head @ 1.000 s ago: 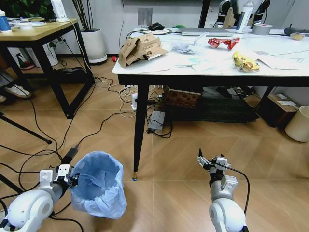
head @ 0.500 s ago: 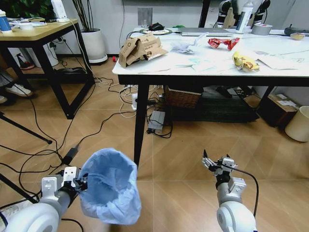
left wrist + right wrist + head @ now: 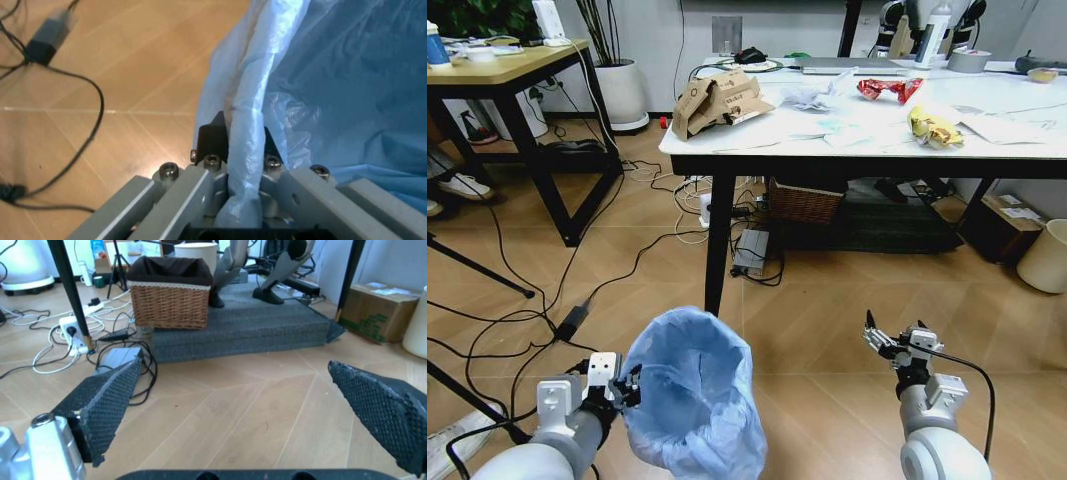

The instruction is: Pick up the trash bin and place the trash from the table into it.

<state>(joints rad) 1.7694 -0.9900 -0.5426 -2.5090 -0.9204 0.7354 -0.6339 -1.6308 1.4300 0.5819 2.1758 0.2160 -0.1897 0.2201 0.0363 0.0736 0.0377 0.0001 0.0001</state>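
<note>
The trash bin (image 3: 692, 400), lined with a crinkled light-blue bag, hangs tilted at the lower left of the head view. My left gripper (image 3: 627, 385) is shut on its rim. In the left wrist view the fingers clamp the bag-covered rim (image 3: 243, 135), with the bag's inside (image 3: 333, 100) beyond. My right gripper (image 3: 897, 340) is open and holds nothing low on the right, its pads (image 3: 100, 405) wide apart over the floor. On the table (image 3: 867, 145) lies the trash: a torn cardboard box (image 3: 722, 100), a red wrapper (image 3: 889, 88), a yellow wrapper (image 3: 935, 127) and crumpled plastic (image 3: 807, 96).
A black table leg (image 3: 717, 260) stands just beyond the bin. Cables (image 3: 577, 315) run across the floor on the left, near a wooden desk (image 3: 507, 60). Under the table sit a wicker basket (image 3: 805, 200) and a dark mat. A cream bin (image 3: 1047, 255) stands far right.
My left arm has carried the bin rightward and nearer to me. The right gripper has shifted right and back, still open. The table and trash have not moved.
</note>
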